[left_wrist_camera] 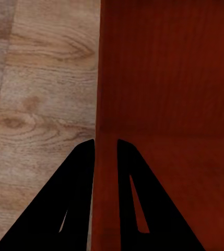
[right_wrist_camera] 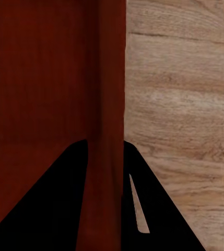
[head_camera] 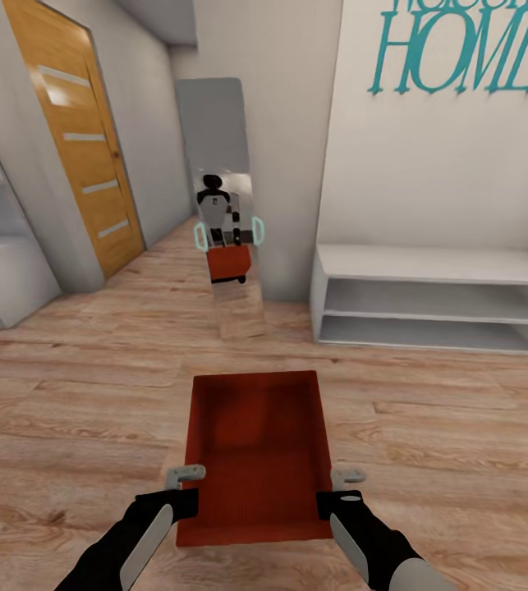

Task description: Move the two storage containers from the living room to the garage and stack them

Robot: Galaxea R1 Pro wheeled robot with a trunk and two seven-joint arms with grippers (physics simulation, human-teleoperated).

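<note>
One orange-red open-top storage container (head_camera: pixel 255 451) hangs level in front of me above light wood planks, held between both arms. My left gripper (head_camera: pixel 190 487) is shut on its left wall, one finger inside and one outside. My right gripper (head_camera: pixel 336 486) is shut on the right wall in the same way. The left wrist view has the left gripper (left_wrist_camera: pixel 105 144) pinching the container's wall (left_wrist_camera: pixel 164 78). Likewise, in the right wrist view the right gripper (right_wrist_camera: pixel 106 144) clamps the container's wall (right_wrist_camera: pixel 38 78). The garage is out of view.
A tall mirror (head_camera: pixel 214 123) straight ahead reflects me carrying the bin. An orange wooden door (head_camera: pixel 79 139) stands at the left beside a white shelf unit (head_camera: pixel 1 271). A low white open shelf (head_camera: pixel 436 263) lines the right wall under teal "HOME" lettering (head_camera: pixel 461 49).
</note>
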